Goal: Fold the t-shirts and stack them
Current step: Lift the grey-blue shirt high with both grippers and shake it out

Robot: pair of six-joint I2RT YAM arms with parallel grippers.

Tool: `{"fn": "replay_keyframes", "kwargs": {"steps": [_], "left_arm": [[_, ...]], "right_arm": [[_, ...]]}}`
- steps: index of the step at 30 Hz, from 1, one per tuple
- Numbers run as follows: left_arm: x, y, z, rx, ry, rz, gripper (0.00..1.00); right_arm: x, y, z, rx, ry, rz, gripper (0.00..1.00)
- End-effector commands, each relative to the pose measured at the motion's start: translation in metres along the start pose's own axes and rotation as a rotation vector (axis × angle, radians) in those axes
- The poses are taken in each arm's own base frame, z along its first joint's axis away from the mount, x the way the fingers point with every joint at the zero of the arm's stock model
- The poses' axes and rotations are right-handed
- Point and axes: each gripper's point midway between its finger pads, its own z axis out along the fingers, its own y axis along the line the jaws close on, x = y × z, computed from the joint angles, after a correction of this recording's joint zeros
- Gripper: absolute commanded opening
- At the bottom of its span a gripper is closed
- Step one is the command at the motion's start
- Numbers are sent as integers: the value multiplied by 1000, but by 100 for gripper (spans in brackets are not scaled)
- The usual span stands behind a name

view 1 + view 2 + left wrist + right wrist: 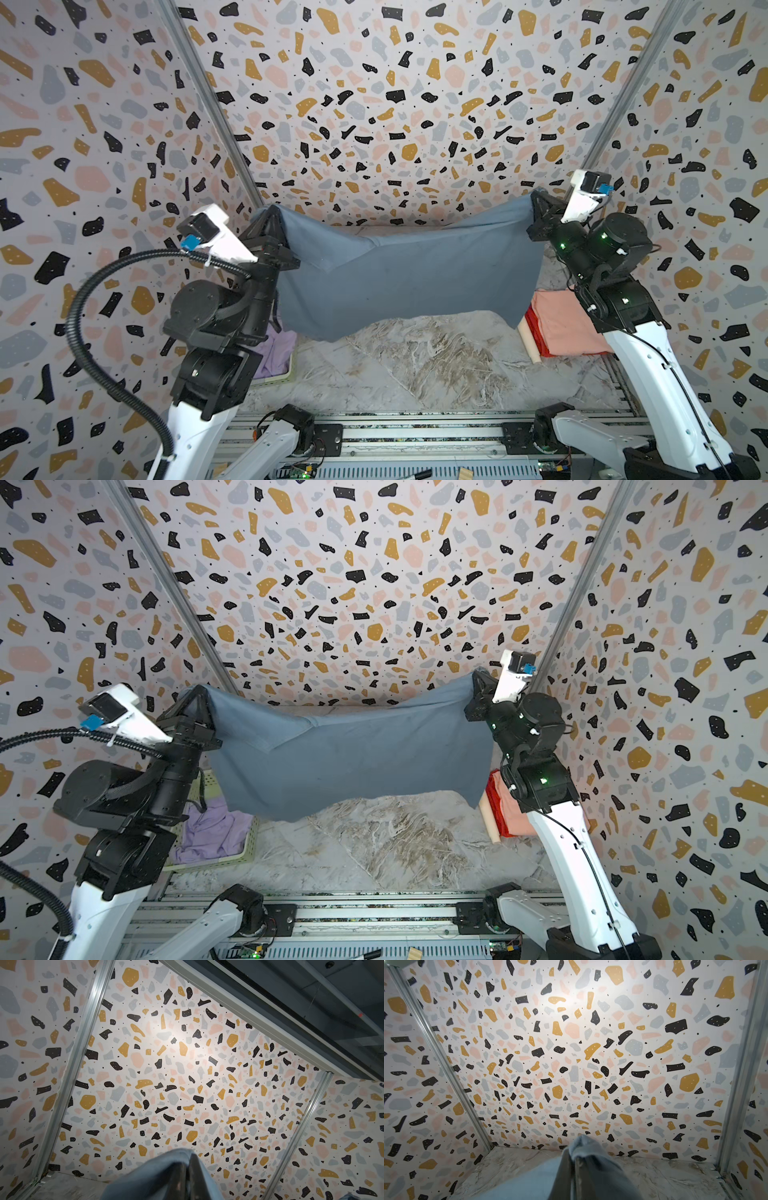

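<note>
A slate blue-grey t-shirt (409, 276) (353, 756) hangs stretched in the air between both arms, its lower edge above the marble table. My left gripper (272, 214) (201, 694) is shut on its left corner; in the left wrist view the cloth (158, 1176) drapes over the shut fingers (192, 1174). My right gripper (536, 203) (478, 681) is shut on the right corner, where cloth (583, 1147) wraps the fingertips (565, 1165). A salmon pink t-shirt (561, 322) lies folded on a red one (534, 332) at the right. A lilac t-shirt (216, 833) lies crumpled at the left.
The pale green lattice basket (245, 854) holding the lilac shirt stands at the table's left edge, under my left arm. A cream-coloured roll (488, 820) lies beside the folded pile. Terrazzo-patterned walls close in on three sides. The marble table (415, 365) shows below the hanging shirt.
</note>
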Motion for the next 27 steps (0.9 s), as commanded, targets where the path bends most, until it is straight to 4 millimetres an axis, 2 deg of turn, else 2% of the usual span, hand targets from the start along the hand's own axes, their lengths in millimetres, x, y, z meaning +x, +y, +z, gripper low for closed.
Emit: {"fn": "replay_keyframes", "kwargs": {"steps": [1, 3, 5, 8, 10, 12, 14, 16, 18, 20, 21, 23, 24, 25, 27], "left_arm": [[33, -1, 40, -8, 39, 58, 0], [50, 4, 62, -33, 63, 83, 0], [58, 6, 85, -32, 70, 96, 0], [52, 6, 136, 14, 65, 53, 0], [43, -1, 168, 51, 69, 42, 0], [25, -11, 192, 79, 66, 60, 0], [-9, -18, 198, 97, 15, 57, 0], [-50, -26, 186, 122, -62, 55, 0], [-83, -31, 162, 115, -130, 77, 0], [-97, -30, 136, 86, -150, 106, 0], [-96, -25, 122, 65, -151, 106, 0], [-82, -17, 98, 59, -139, 103, 0], [-68, -9, 88, 40, -113, 102, 0], [-56, 1, 80, 11, -87, 99, 0], [-15, 23, 63, -44, 0, 90, 0]], "right_arm": [[26, -6, 35, 10, 56, -14, 0], [38, -11, 54, 22, 72, -15, 0], [41, -14, 72, 22, 65, -23, 0], [36, -19, 102, 8, 36, -34, 0], [23, -24, 115, 12, 8, -37, 0], [-4, -28, 118, 16, -50, -31, 0], [-36, -27, 109, -2, -114, -34, 0], [-70, -23, 89, 7, -188, -59, 0], [-95, -18, 61, 10, -253, -90, 0], [-103, -16, 36, 16, -284, -109, 0], [-98, -17, 27, 21, -281, -113, 0], [-72, -24, 17, 46, -238, -111, 0], [-51, -32, 15, 74, -194, -101, 0], [-27, -41, 15, 100, -145, -83, 0], [37, -58, 16, 130, -14, -41, 0]]}}
